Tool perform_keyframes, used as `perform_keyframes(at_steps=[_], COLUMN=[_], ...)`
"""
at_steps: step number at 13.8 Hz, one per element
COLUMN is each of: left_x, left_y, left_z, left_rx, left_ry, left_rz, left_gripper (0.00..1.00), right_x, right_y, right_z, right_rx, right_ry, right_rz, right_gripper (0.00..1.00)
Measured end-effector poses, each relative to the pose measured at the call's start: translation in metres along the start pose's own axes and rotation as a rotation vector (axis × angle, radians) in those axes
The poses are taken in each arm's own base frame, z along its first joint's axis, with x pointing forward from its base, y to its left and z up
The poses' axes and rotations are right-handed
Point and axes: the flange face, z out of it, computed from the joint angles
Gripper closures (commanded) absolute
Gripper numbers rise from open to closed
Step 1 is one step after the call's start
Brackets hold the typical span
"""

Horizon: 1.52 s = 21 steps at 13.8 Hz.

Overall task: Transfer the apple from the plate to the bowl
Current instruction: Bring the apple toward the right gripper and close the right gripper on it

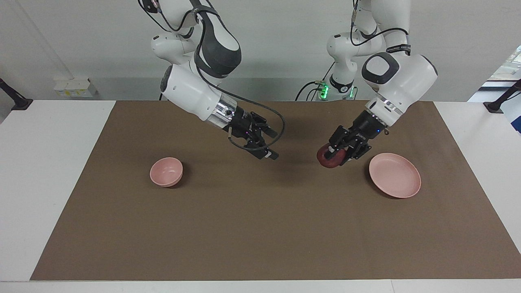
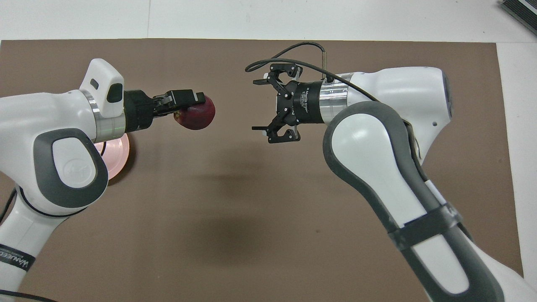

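The small dark red apple [image 1: 329, 156] [image 2: 196, 113] hangs over the brown mat [image 1: 260, 228] beside the wide pink plate [image 1: 395, 175], clamped in the left gripper [image 1: 338, 155] [image 2: 188, 102]. The right gripper [image 1: 264, 148] [image 2: 262, 105], fingers spread, faces it. The deep pink bowl [image 1: 166, 171] sits toward the right arm's end.

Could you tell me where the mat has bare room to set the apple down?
Bare mat lies between the bowl and the plate, and along the edge farthest from the robots. It is crowded up in the middle, where the left claw holds the apple facing the open right claw.
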Motion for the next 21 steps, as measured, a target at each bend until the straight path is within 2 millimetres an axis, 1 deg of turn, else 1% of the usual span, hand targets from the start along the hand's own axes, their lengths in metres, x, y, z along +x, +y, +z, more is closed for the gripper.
perform_keyframes(at_steps=[5, 9, 13, 16, 21], left_x=[-0.010, -0.004, -0.003, -0.007, -0.010], left_y=[0.019, 0.038, 0.040, 0.044, 0.050], left_z=[0.010, 0.006, 0.007, 0.012, 0.014], left_rx=[-0.034, -0.098, -0.107, -0.110, -0.112], left_ry=[-0.017, 0.002, 0.000, -0.010, -0.005], left_rz=[0.008, -0.013, -0.016, -0.011, -0.015], left_gripper=[1.00, 1.00, 1.00, 1.00, 1.00], right_x=[-0.002, -0.004, -0.004, -0.003, -0.004], right_y=[0.006, 0.008, 0.007, 0.004, -0.001], right_z=[0.014, 0.017, 0.015, 0.012, 0.005], right_rx=[-0.021, -0.027, -0.021, -0.015, -0.005], right_ry=[0.002, 0.002, 0.002, 0.003, -0.001], right_rz=[-0.005, -0.007, -0.008, -0.007, -0.009], right_gripper=[0.00, 0.00, 0.00, 0.00, 0.00])
